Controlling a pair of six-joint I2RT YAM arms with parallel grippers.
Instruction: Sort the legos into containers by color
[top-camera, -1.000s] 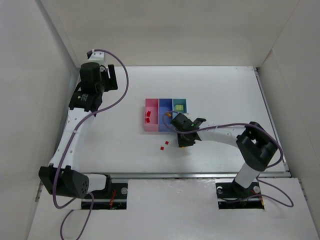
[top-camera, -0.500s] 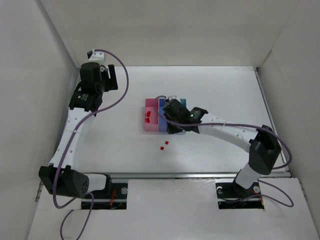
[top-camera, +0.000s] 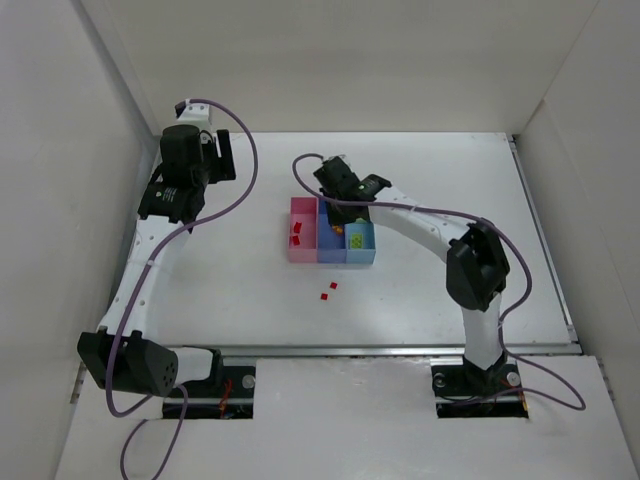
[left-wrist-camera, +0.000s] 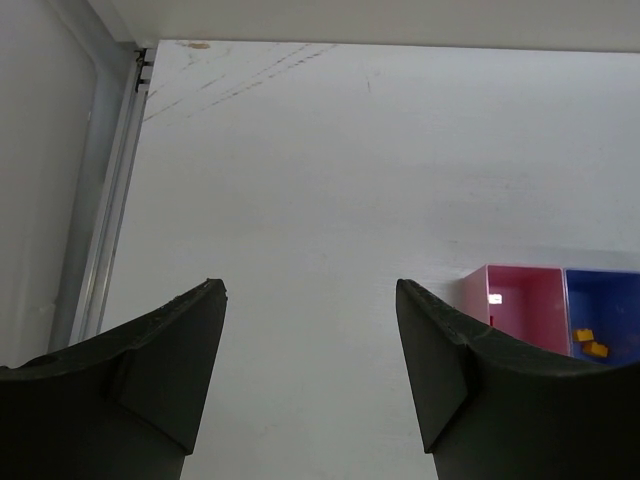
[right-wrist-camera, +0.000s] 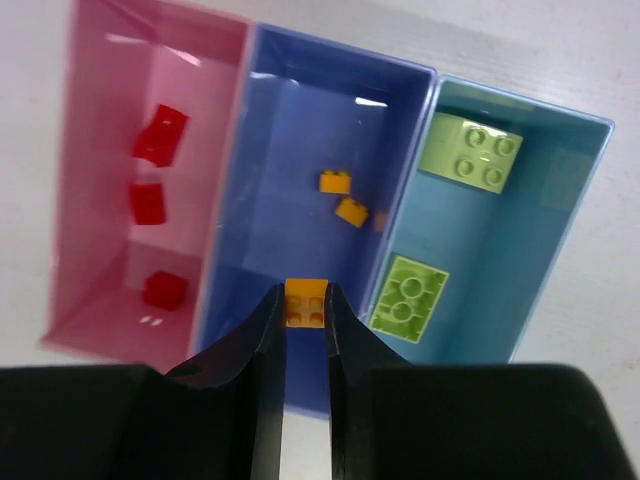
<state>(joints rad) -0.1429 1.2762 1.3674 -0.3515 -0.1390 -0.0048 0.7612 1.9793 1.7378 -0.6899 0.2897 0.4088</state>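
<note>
At left, the left gripper (left-wrist-camera: 310, 300) hangs released over the white tabletop (left-wrist-camera: 300, 180). In the joined row, the pink bin (right-wrist-camera: 100, 200) holds three red bricks (right-wrist-camera: 160, 135) and the blue-violet bin (right-wrist-camera: 270, 220) two orange bricks (right-wrist-camera: 335, 182). Over that bin's end wall, the right gripper (right-wrist-camera: 305, 308) pinches a third orange brick (right-wrist-camera: 306, 298). The light blue bin (right-wrist-camera: 500, 240) holds two yellow-green bricks (right-wrist-camera: 470, 152). Two loose red bricks (top-camera: 333, 286) lie on the tabletop, apart from the bins.

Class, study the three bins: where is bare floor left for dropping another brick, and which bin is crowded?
Blue-violet bin: bare along its pink-side wall, beside two orange bricks. Pink bin: free strip between three red bricks and the blue-violet wall. Light blue bin: crowded, two green bricks.
</note>
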